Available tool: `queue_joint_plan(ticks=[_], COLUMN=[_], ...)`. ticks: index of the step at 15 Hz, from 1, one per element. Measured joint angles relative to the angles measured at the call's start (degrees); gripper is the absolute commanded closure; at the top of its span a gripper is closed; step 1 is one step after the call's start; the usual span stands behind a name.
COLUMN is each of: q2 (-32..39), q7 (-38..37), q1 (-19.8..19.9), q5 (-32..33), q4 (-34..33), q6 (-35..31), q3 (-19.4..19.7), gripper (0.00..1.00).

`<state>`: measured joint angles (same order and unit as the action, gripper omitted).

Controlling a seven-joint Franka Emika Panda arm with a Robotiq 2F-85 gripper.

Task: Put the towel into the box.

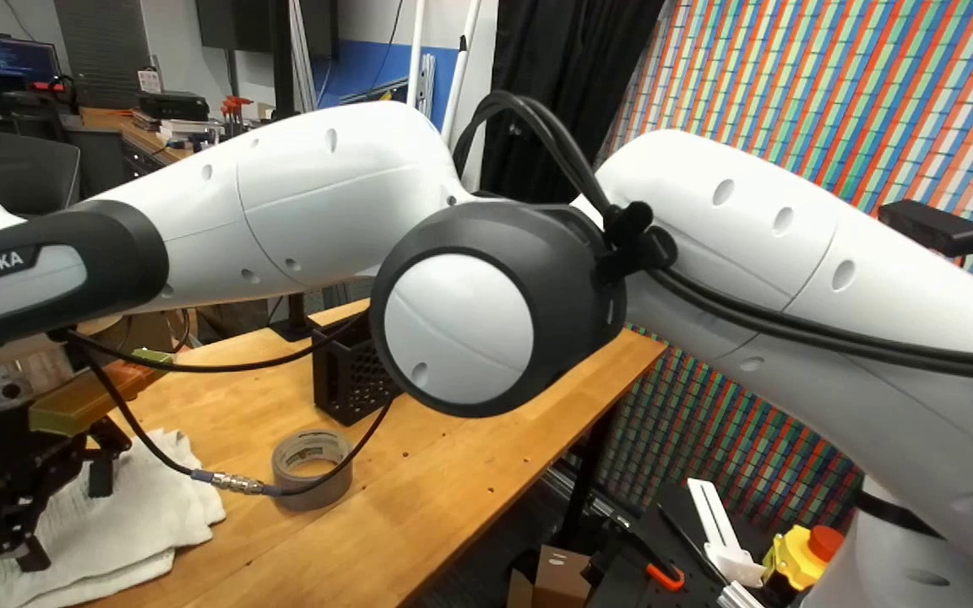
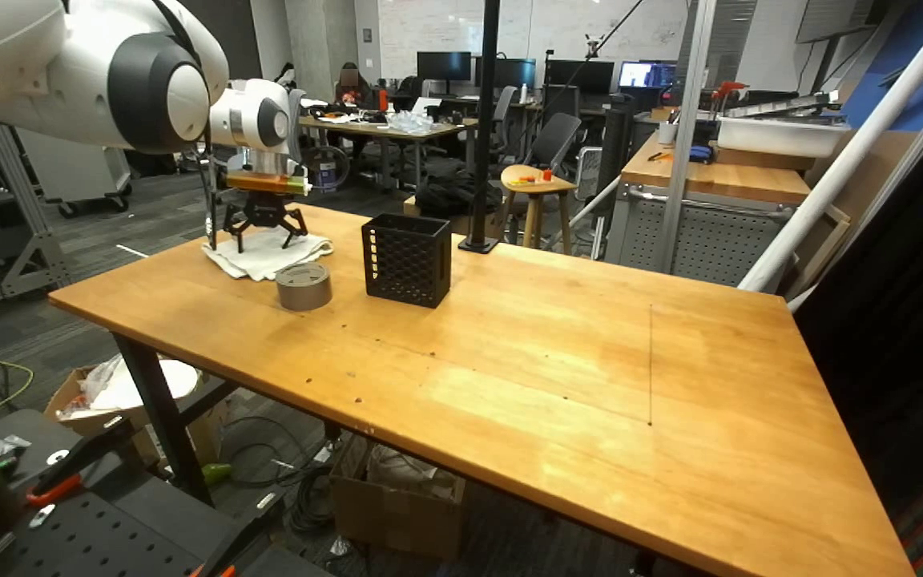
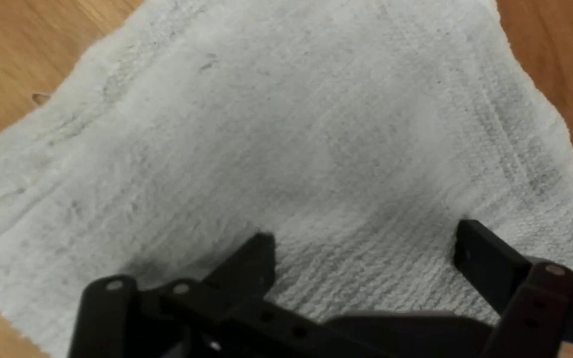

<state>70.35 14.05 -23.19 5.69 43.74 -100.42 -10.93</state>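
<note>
At one end of a wooden counter (image 2: pixel 550 336), a white robot arm (image 1: pixel 326 203) reaches over the folded white towel (image 2: pixel 269 256), its black pincer (image 2: pixel 264 243) pointing down with both fingers (image 3: pixel 490 263) spread wide. The wrist view shows fabric filling the gap below the fingertips; whether they touch it, I cannot tell. The towel lies on the counter, outside the box (image 2: pixel 407 263), which is black, open-topped, pierced along its walls and standing upright nearby. Just beside the towel, a roll of gray tape (image 2: pixel 304 292) rests on its flat side. From the arm, a dark cable (image 1: pixel 267 489) with a metal connector (image 1: pixel 233 483) droops, passing before the roll in an exterior view. A black pole (image 2: pixel 485 120) rises at the counter's far edge, close to the box. Across the room, a person (image 2: pixel 352 94), face blurred, shows behind a cluttered worktable (image 2: pixel 341 124). Monitors (image 2: pixel 445 66) stand in a row beyond, and a wooden stool (image 2: pixel 554 185) bears small red and orange items (image 2: pixel 546 174).
</note>
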Motion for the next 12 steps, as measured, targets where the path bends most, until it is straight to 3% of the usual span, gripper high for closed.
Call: queue_joint_plan(ticks=[9,12], q2=[0.39,0.11], q7=[-0.8,-1.01], q1=[0.73,0.68], q5=[-4.39,-4.77], q4=[-0.8,-0.79], q6=[0.04,0.69], q3=[-0.69,-1.03], gripper=[0.95,1.0])
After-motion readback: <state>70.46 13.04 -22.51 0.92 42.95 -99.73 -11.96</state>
